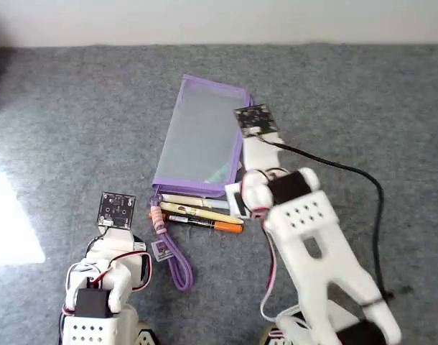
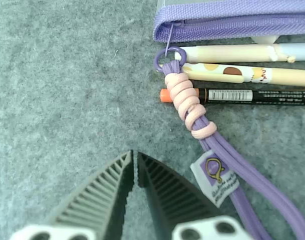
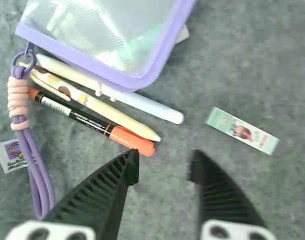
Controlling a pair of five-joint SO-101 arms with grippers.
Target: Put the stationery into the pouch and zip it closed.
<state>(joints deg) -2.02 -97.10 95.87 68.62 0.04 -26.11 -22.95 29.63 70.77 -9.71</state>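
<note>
High view is showing the purple-edged mesh pouch lying flat mid-table, with three pens lying just beside its near edge and a purple wrist strap trailing nearer. The right gripper is hovering by the orange-capped marker, fingers spread. A small green packet is lying apart from the pens. The left gripper is hanging left of the strap, fingers pressed together on nothing.

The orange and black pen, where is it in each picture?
High view: orange and black pen, the last pen out from the pouch.
Left wrist view: again the pen farthest from the pouch.
Right wrist view: same, farthest from the pouch.
Shared landmark: the pink coil beside one end of the pen.
</note>
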